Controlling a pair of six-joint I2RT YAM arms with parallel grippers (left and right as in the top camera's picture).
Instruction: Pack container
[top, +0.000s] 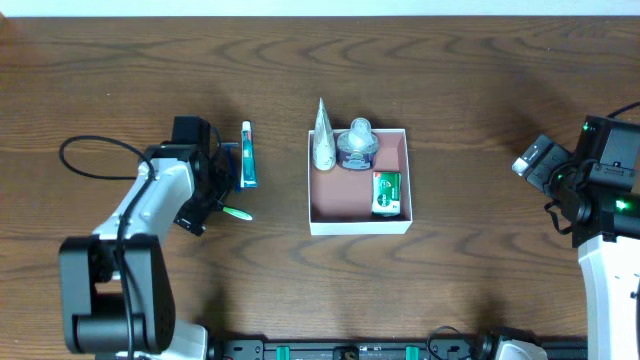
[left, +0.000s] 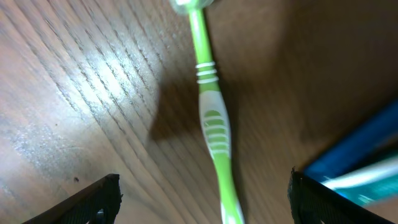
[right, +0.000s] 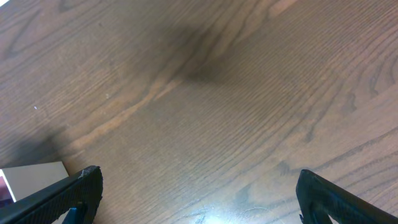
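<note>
The container (top: 402, 136) is a white-walled square box with a pinkish floor at the table's middle. In it lie a pale tube (top: 322, 140), a clear round jar (top: 357, 146) and a green packet (top: 386, 192). A green toothbrush (top: 236, 212) lies on the table left of it, also in the left wrist view (left: 214, 127). A blue toothpaste tube (top: 247, 155) lies beside it, and its end shows in the left wrist view (left: 357, 158). My left gripper (left: 205, 198) is open, its fingers either side of the toothbrush handle. My right gripper (right: 196, 196) is open and empty over bare table at the right.
The container's corner (right: 31, 177) shows at the left edge of the right wrist view. A black cable (top: 95, 150) loops beside the left arm. The table is dark wood.
</note>
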